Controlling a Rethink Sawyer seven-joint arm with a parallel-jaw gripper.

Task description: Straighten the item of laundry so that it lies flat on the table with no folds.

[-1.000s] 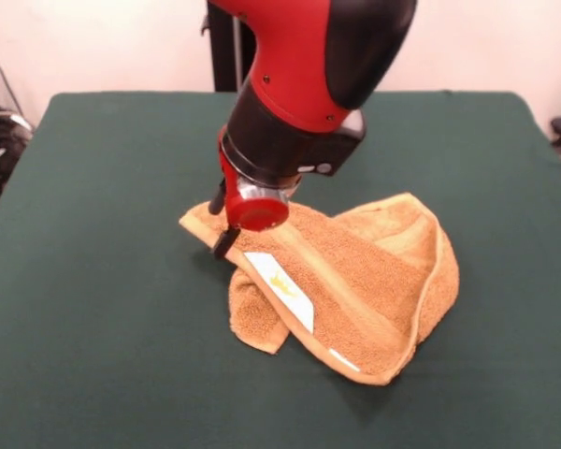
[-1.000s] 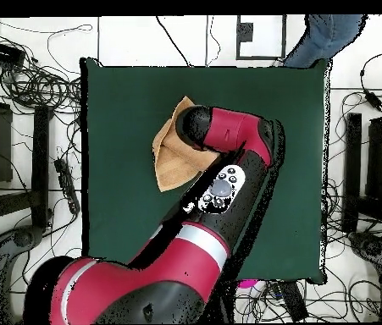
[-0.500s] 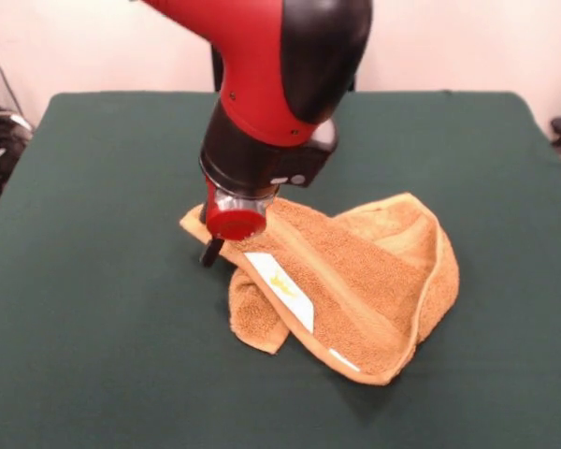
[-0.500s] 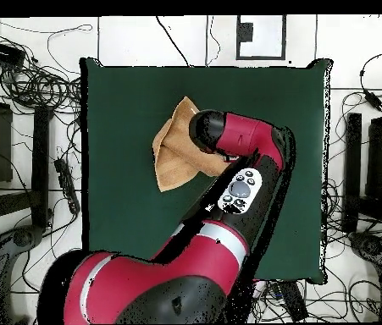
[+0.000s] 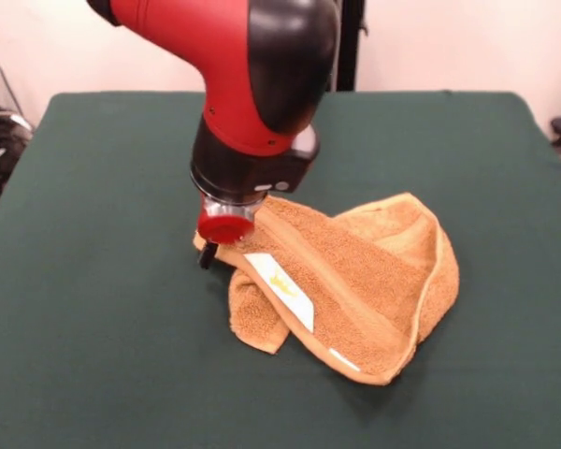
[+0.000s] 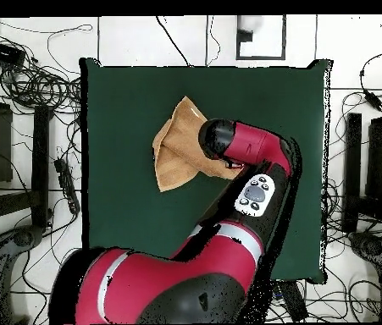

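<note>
The item of laundry point(image 5: 355, 281) is an orange-tan towel, crumpled near the middle of the green table point(image 5: 93, 187). Its right side is folded over, and a thick fold with a white label point(image 5: 280, 285) runs down the front. My gripper point(image 5: 207, 254) is down at the towel's left corner, touching or just above the cloth; the wrist hides most of it, so its state is unclear. In the overhead view the towel point(image 6: 175, 152) lies toward the upper middle of the table point(image 6: 126, 101). The arm point(image 6: 245, 152) covers the towel's right part and hides the gripper.
Bare green cloth surrounds the towel on all sides in the front view. In the overhead view, cables point(image 6: 33, 85) and dark equipment point(image 6: 372, 169) line the floor beside both long table edges.
The arm has swung toward the picture's left in the front view, and the gripper has come down over the towel's left corner. The towel's shape is nearly unchanged. A person at the overhead's top edge has left.
</note>
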